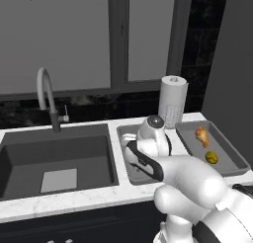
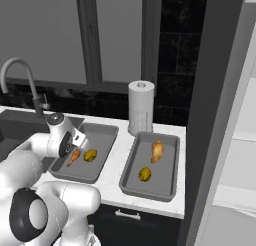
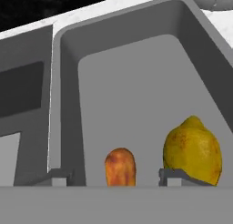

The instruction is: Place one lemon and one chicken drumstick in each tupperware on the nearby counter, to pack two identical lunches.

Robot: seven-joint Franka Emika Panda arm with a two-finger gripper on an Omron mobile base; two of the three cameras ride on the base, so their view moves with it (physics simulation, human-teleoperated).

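Tool [image 3: 109, 180] hangs low over the near tupperware [image 2: 102, 135], its two small dark tips spread wide with nothing between them; the bulbous end of a chicken drumstick [image 3: 120, 167] lies in the gap but is not gripped, and a lemon [image 3: 193, 150] sits just beside the tip at 3 o'clock.

In the right base view this shallow grey tray, with rounded corners and a raised rim, holds the orange-tan drumstick [image 2: 74, 156] and the dull-yellow, roundish lemon [image 2: 90, 155] side by side, near its front end.

Toward 3 o'clock of that view, the second tupperware [image 2: 167, 187] lies on the white marble-look counter [image 2: 116, 162], a strip of bare stone between the two trays. It carries another drumstick [image 2: 157, 151] toward 12 o'clock and another lemon [image 2: 145, 174] toward 6 o'clock, apart from each other.

At 12 o'clock, between the trays, a white paper towel roll [image 2: 140, 107] stands upright. A deep dark-grey sink [image 1: 57, 160] with a curved silver faucet [image 1: 48, 96] lies at 9 o'clock of the trays.
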